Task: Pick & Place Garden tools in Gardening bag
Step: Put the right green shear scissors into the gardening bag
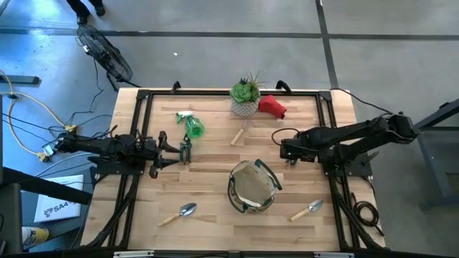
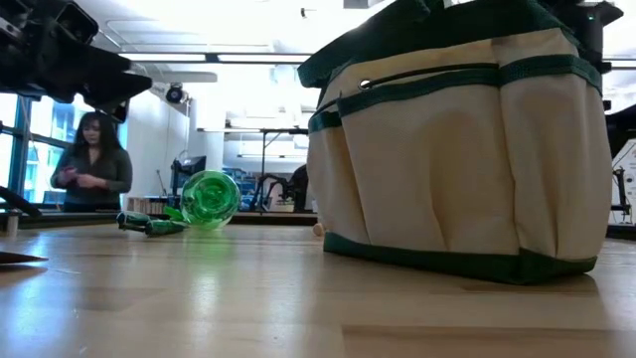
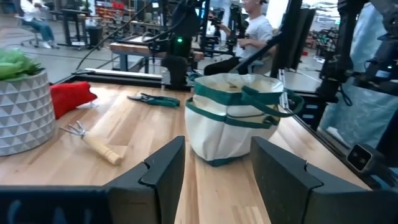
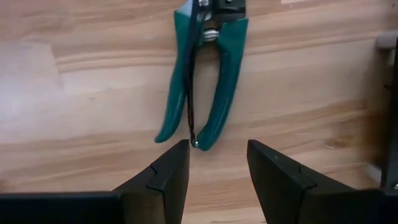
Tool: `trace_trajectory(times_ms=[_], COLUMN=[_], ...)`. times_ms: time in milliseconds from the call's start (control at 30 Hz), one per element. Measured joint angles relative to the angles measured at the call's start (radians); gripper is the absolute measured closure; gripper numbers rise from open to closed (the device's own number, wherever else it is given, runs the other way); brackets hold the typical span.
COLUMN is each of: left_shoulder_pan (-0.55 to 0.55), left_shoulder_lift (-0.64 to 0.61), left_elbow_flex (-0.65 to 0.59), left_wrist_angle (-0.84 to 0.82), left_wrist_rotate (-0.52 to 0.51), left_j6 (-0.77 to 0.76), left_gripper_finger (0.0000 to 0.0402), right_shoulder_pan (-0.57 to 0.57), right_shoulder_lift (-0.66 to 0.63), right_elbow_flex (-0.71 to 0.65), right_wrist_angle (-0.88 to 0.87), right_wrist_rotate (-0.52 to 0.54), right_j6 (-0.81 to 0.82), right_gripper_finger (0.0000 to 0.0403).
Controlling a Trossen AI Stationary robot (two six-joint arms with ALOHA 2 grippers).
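The tan gardening bag [image 1: 251, 188] [image 3: 233, 118] with a green rim stands upright near the table's middle front. My right gripper [image 4: 217, 149] [image 1: 287, 149] points down, open, just above the handle ends of a green-handled pruner [image 4: 208, 81] that lies flat on the table. My left gripper [image 3: 217, 146] [image 1: 172, 152] is level and open at the left, with a second pruner [image 1: 185, 147] lying by its fingertips. A green spray bottle [image 1: 192, 126] [image 2: 209, 199] lies on its side. Two trowels [image 1: 179, 213] [image 1: 307, 209], a wooden-handled fork [image 3: 93, 144] and a red soft item [image 1: 272, 106] lie loose.
A spiky plant in a white pot [image 1: 245, 100] [image 3: 22, 112] stands at the far middle. A dark frame [image 1: 143, 93] runs along the table's edges. Bare wood lies between the bag and the right gripper. People show in the room behind.
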Motion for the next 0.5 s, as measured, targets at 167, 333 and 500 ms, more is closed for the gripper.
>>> trace_trajectory(times_ms=[167,333,500], left_shoulder_pan=[0.000,0.000,0.000], left_shoulder_lift=[0.000,0.000,0.000], left_elbow_flex=[0.001,0.001,0.001], left_wrist_angle=[-0.011,-0.002,0.004], left_wrist_rotate=[0.002,0.003,0.003], left_j6=[-0.033,-0.083,-0.091], left_gripper_finger=[0.0222,0.0222,0.0222], right_shoulder_pan=[-0.034,-0.072,-0.101], right_shoulder_lift=[0.000,0.000,0.000], right_elbow_flex=[-0.029,-0.059,-0.061], right_wrist_angle=[0.019,0.065,0.095], right_wrist_rotate=[-0.003,-0.008,-0.041], right_j6=[0.000,0.000,-0.017], right_gripper_finger=[0.0250,0.0250,0.0250])
